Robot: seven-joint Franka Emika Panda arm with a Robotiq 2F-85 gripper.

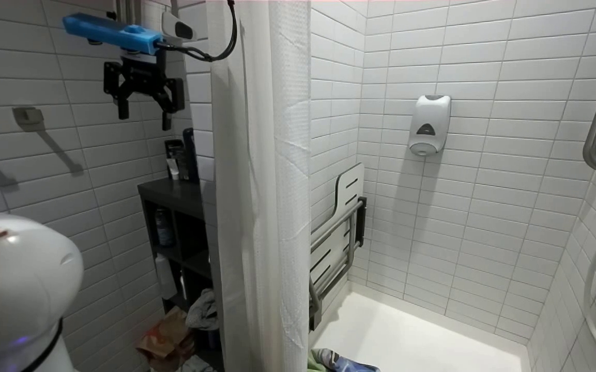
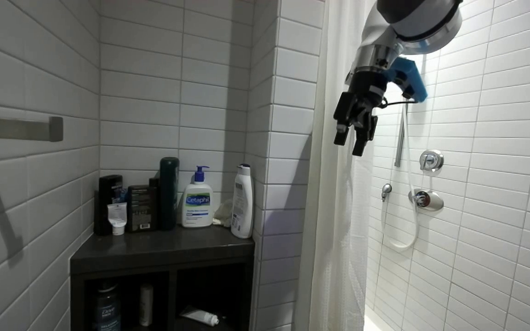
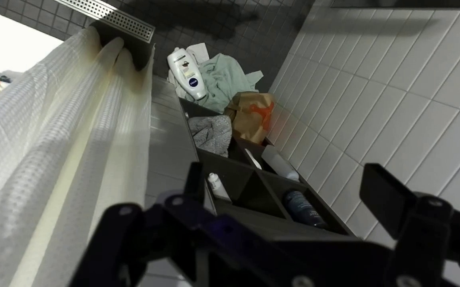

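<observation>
- Black jaws hang spread apart, empty, near the white waffle-fabric curtain (image 2: 333, 230).
- We judge no grasp made yet; the blue-topped white plastic bottle (image 2: 197, 204) stands untouched.

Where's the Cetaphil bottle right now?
In an exterior view, left of centre, the Cetaphil bottle stands on top of the dark shelf, between the tall green bottle and the white bottle to its right.
</observation>
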